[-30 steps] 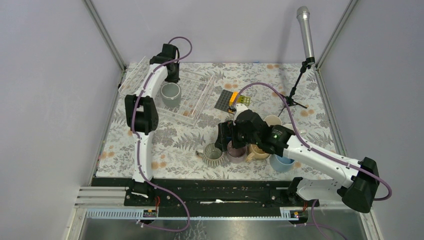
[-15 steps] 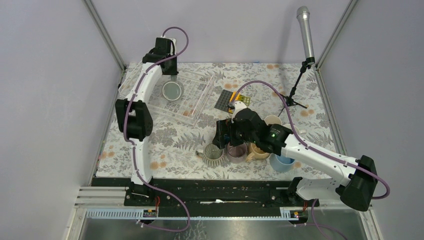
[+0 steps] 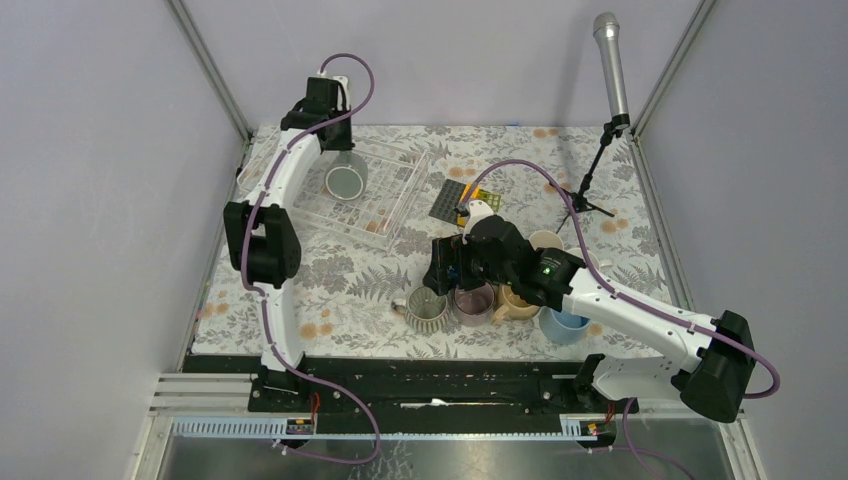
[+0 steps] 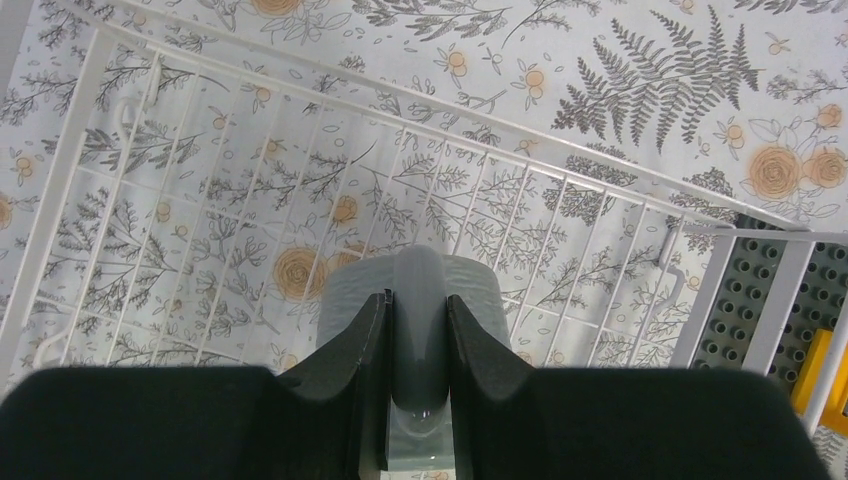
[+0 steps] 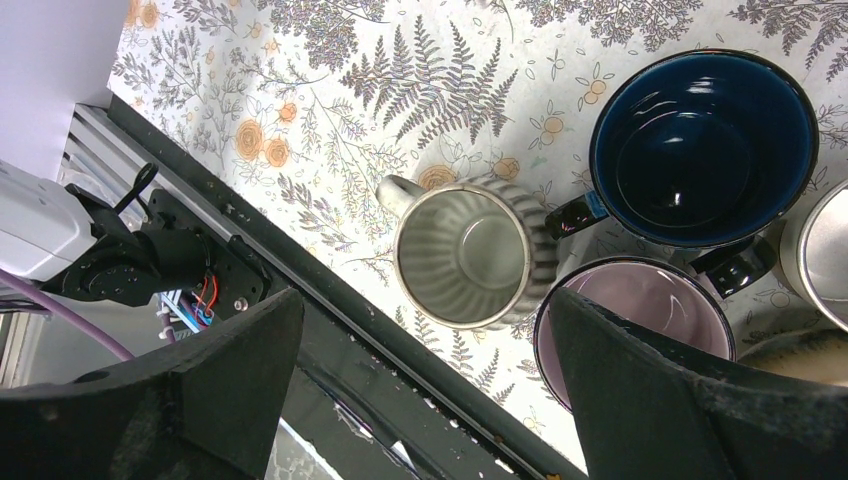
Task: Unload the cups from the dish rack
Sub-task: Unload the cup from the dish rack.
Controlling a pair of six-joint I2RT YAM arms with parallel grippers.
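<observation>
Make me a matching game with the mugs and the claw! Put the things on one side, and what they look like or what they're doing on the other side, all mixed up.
Things:
1. grey mug
2. ribbed mug
3. navy mug
4. right claw

Matches:
A. wide open, holding nothing
B. dark blue inside
C. pinched by its handle in the left claw
D. stripy outside, pale inside

Right pairs: 1-C, 2-D, 3-B, 4-A.
</observation>
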